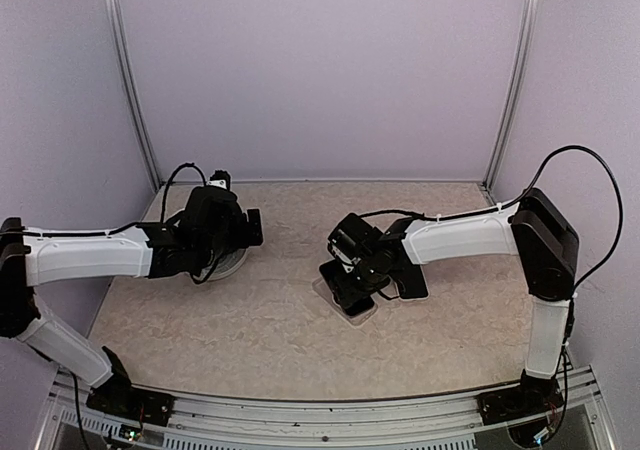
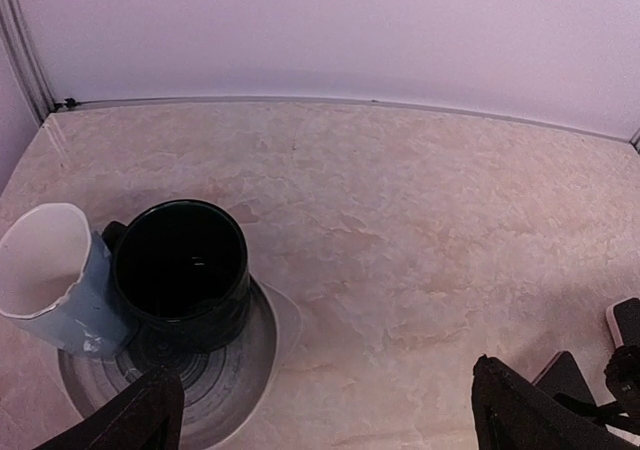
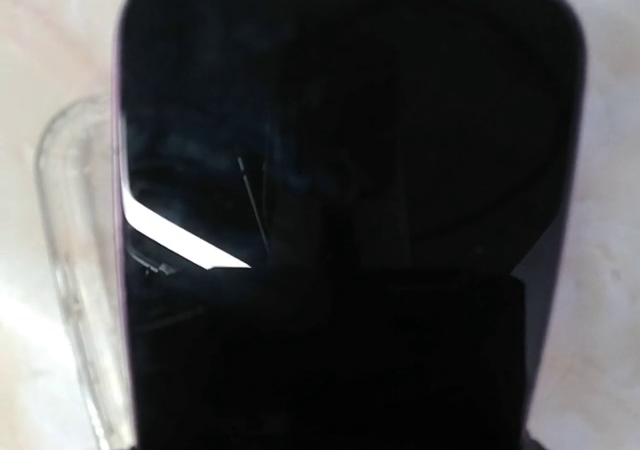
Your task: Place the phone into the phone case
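The phone [image 3: 340, 170] lay screen-up near the middle of the bench [image 1: 250, 330], under the right claw [image 1: 352, 270]. It overlapped the clear phone case [image 3: 75, 270] without being seated: in the right wrist view a strip of the case's rim stuck out along the phone's left side. I judged the task to be mid-way, with the phone brought to the case but not yet lined up and pressed in. The right claw was most likely pinching the phone. The left claw [image 2: 325, 370] hung spread wide and empty near the bench's left edge.

There a grey ringed plate [image 2: 250, 370] carried a black mug [image 2: 185, 270], upright and apparently empty. A smaller pale cup [image 2: 45, 260] sat touching the mug's side, with nothing visible inside it.
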Tool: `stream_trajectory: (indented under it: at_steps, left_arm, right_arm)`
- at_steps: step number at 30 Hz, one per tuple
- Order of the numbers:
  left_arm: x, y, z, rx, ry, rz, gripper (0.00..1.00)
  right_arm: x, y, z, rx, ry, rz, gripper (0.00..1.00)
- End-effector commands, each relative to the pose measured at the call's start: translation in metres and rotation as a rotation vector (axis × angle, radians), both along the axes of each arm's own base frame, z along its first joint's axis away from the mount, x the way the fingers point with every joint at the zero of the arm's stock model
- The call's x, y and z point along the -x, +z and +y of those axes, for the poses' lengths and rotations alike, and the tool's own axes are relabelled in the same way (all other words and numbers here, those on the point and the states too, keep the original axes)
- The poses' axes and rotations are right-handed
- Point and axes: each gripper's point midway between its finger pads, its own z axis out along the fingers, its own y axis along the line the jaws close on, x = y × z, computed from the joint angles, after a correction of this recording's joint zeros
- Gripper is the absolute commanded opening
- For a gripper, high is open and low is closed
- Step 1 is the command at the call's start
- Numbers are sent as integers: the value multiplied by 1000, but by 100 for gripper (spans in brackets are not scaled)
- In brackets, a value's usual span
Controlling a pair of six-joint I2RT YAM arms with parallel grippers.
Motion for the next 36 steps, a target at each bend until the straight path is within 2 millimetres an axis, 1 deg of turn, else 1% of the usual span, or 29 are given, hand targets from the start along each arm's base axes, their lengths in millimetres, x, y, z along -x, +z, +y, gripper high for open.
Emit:
stream_trajectory:
  at_steps: [1, 3, 4, 6, 10, 12, 15, 18, 20, 25, 28, 32, 36]
  left_arm:
    - [0, -4, -29, 97, -127, 22, 99]
    - [6, -12, -40, 125, -195, 35, 99]
    - [8, -16, -42, 138, -210, 42, 99]
    - [11, -24, -42, 149, -218, 58, 98]
    - [14, -36, -44, 159, -221, 90, 97]
    - [15, -41, -45, 162, -223, 103, 97]
    - [14, -46, -44, 156, -216, 112, 97]
    - [14, -48, -45, 150, -218, 114, 98]
    - [13, -47, -45, 146, -217, 114, 98]
    - [13, -45, -44, 139, -215, 108, 98]
    - [13, -43, -43, 139, -213, 106, 98]
    - [13, -42, -44, 144, -214, 104, 98]
    - [11, -40, -44, 138, -215, 100, 98]
  right_arm:
    - [0, 29, 10, -41, 62, -44, 45]
    - [-1, 36, 14, -49, 82, -51, 45]
    - [-1, 37, 15, -52, 93, -54, 45]
    - [-2, 38, 16, -58, 111, -61, 45]
    - [-10, 42, 14, -39, 130, -79, 45]
    - [-9, 45, 15, -34, 150, -75, 44]
    - [-2, 40, 9, -29, 145, -49, 44]
    - [5, 34, 10, -57, 148, -23, 43]
    - [6, 28, 8, -41, 152, -15, 43]
    - [6, 21, 7, -21, 169, -10, 43]
    - [6, 11, 2, 13, 159, 0, 43]
    - [8, 11, 2, 7, 160, 6, 43]
    - [14, 4, -1, 24, 170, 38, 43]
